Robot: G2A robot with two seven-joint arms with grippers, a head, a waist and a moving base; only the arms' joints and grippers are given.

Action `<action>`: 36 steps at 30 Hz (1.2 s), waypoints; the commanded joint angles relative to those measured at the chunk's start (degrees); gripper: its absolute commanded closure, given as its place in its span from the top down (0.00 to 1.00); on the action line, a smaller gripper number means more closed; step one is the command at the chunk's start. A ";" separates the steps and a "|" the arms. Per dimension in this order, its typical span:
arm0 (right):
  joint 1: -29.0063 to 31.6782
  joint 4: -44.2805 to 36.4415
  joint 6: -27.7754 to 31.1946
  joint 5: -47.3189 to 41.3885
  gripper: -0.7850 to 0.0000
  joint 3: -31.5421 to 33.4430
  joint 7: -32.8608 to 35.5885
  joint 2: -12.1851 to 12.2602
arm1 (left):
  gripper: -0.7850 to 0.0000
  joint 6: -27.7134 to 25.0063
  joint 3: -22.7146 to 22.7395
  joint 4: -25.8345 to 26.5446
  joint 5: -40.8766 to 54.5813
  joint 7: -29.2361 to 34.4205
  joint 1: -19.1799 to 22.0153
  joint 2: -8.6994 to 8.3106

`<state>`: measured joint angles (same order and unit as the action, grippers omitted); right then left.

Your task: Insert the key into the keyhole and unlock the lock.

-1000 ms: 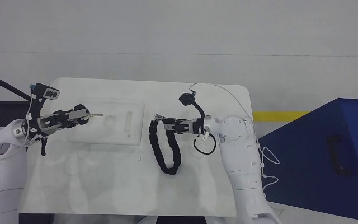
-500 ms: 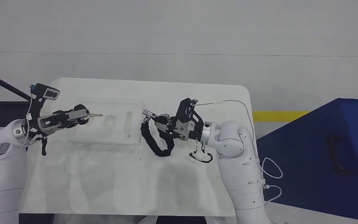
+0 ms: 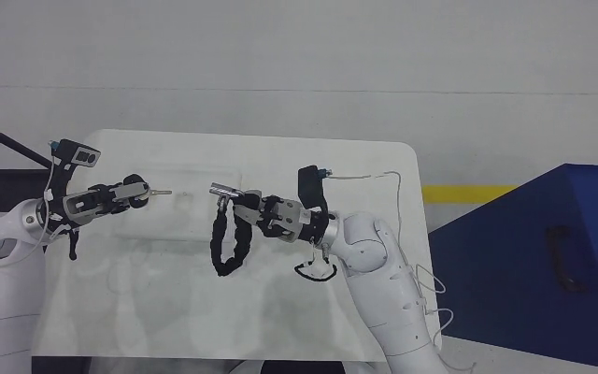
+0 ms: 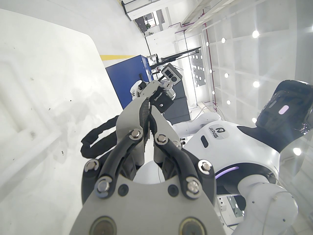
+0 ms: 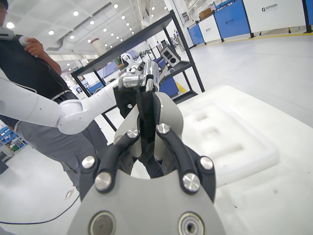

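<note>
- Left gripper [image 3: 143, 194] is at the left side of the table [image 3: 112, 309], off the surface. Its fingers are pressed together, pinching the key [image 3: 162, 194], and the blade points right toward the lock.
- Right gripper [image 3: 249, 206] is near table centre. Its fingers are clamped on the black fabric sleeve [image 3: 224, 251] of the chain lock, just behind the chrome lock body [image 3: 222, 190]. The rest of the sleeve hangs in a loop on the near side.
- The lock body is held above the right end of the white foam tray [image 3: 192, 236], chrome end facing left toward the key.
- Key and lock body are apart, with a clear gap between them over the tray. They sit roughly in line.
- Keyhole: cannot make it out.
- Progress, as judged: both parts are in hand and presented to each other. Closing the gap, lining the blade up with the keyhole, inserting and turning are all left to do. There is no contact yet, so unlocking has not begun.
- Risk, as judged: the lock is gripped by its soft sleeve, so the body may swing or twist when the key pushes in.
</note>
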<state>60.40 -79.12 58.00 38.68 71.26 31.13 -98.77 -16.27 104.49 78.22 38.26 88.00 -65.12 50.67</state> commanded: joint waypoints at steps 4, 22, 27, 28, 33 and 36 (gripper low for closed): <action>0.00 0.00 0.00 -0.17 0.00 -0.01 0.00 0.00 | 0.00 0.00 0.00 0.00 0.00 0.00 0.00 0.00; -10.20 18.32 -9.86 -42.32 0.00 -5.16 25.02 2.00 | 0.00 0.00 0.00 0.00 0.00 0.00 0.00 0.00; -13.78 20.57 -21.59 -59.95 0.00 -8.92 36.76 4.30 | 0.00 0.00 0.00 0.00 0.00 0.00 0.00 0.00; -13.99 20.62 -23.33 -63.29 0.00 -9.36 38.50 4.64 | 0.00 0.00 0.00 0.00 0.00 0.00 0.00 0.00; -15.35 20.16 -26.06 -67.46 0.00 -10.27 41.24 5.86 | 0.00 0.00 0.00 0.00 0.00 0.00 0.00 0.00; -15.35 20.16 -26.06 -67.46 0.00 -10.27 41.24 5.86 | 0.00 0.00 0.00 0.00 0.00 0.00 0.00 0.00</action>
<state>45.03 -58.99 31.96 -28.79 60.98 72.35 -92.89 -16.27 104.49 78.22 38.26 88.00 -65.12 50.67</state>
